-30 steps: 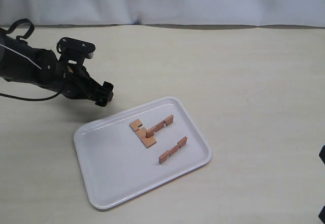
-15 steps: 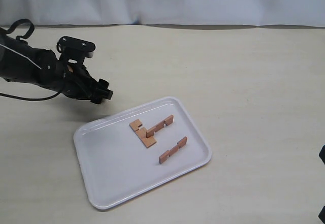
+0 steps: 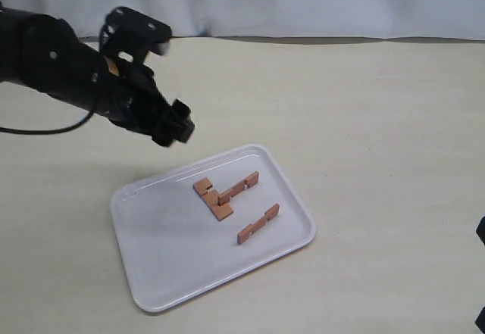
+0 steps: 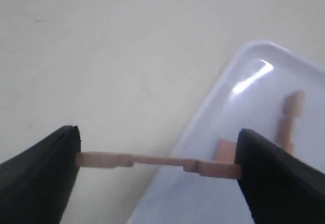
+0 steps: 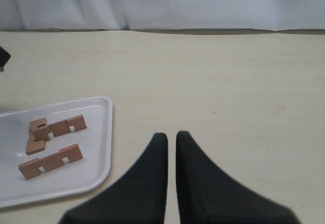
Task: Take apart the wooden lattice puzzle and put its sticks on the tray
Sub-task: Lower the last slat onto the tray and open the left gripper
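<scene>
One plain cream tabletop [image 3: 364,114] is pretty much the whole scene, matte and pale, with a white cloth backdrop [image 3: 303,1] hanging along its far edge. One large white rectangular plastic tray [image 3: 174,273] with rounded corners and a low raised rim lies on it at an angle.

Stick count: four short flat light-brown notched wooden sticks in all. Three are in the tray, one lying flat and two standing on their long edges. Two of them meet at one end, a diagonal stick [image 3: 214,200] and a crossing stick [image 3: 241,185]. I honestly can't tell if they're slotted together or just touching. A lone stick [image 3: 258,224] lies just beside that pair, not touching it.

The fourth stick [image 4: 157,160] is in the black left gripper [image 3: 173,126]. It's pinched lengthwise, one end against each finger, so the jaws stand wide but are clamped on it. That gripper is up off the table, just beside the tray's rim. In the left wrist view one end of the held stick is over the tray's corner and the other end is over bare table. The three loose sticks are near it, further into the tray.

The black right gripper [image 5: 171,135] has its fingers pressed nearly together with only a sliver between, and nothing in them. The tray is well apart from it, off toward the left arm's side.
</scene>
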Robot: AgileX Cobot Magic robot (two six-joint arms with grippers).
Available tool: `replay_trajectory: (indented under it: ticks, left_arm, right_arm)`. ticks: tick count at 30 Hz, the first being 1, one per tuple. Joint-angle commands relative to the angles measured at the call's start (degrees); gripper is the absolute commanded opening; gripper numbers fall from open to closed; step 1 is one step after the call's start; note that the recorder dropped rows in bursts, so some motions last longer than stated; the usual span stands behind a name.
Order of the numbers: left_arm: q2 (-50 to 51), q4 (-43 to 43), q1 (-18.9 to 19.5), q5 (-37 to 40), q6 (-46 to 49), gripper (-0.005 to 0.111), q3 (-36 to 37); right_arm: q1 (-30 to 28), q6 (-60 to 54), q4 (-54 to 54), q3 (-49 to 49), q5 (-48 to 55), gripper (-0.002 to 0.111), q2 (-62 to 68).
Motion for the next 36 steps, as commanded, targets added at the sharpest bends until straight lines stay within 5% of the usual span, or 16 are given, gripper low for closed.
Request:
replay_trajectory:
  ticks: [1, 6, 9, 16, 23, 29, 31, 36]
  left_arm:
    - [1.7, 0.0, -6.9, 7.4, 0.4, 0.0, 0.0]
    - [4.8, -2.3, -8.9, 7.8, 0.4, 0.002, 0.0]
    - [6.7, -3.1, -8.9, 6.3, 0.4, 0.016, 0.0]
    - [7.2, -3.0, -8.9, 5.3, 0.4, 0.075, 0.0]
    - [5.3, -3.0, -8.9, 5.5, 0.4, 0.093, 0.0]
    - [0.7, -0.5, -8.6, 11.1, -0.2, 0.093, -0.3]
    - [-2.3, 4.2, -7.4, 16.4, -6.9, 0.088, -1.6]
    - [-10.0, 21.1, -2.0, 31.1, -16.4, 0.04, -2.2]
  right_arm:
    - [0.1, -0.3, 0.1, 0.2, -0.2, 0.006, -0.2]
    - [0.1, -0.3, 0.1, 0.2, -0.2, 0.006, -0.2]
    - [0.1, -0.3, 0.1, 0.2, -0.2, 0.006, -0.2]
    - [0.1, -0.3, 0.1, 0.2, -0.2, 0.006, -0.2]
    - [0.1, -0.3, 0.1, 0.2, -0.2, 0.006, -0.2]
    - [0.1, -0.3, 0.1, 0.2, -0.2, 0.006, -0.2]
    - [0.1, -0.3, 0.1, 0.2, -0.2, 0.006, -0.2]
    - [0.1, -0.3, 0.1, 0.2, -0.2, 0.006, -0.2]
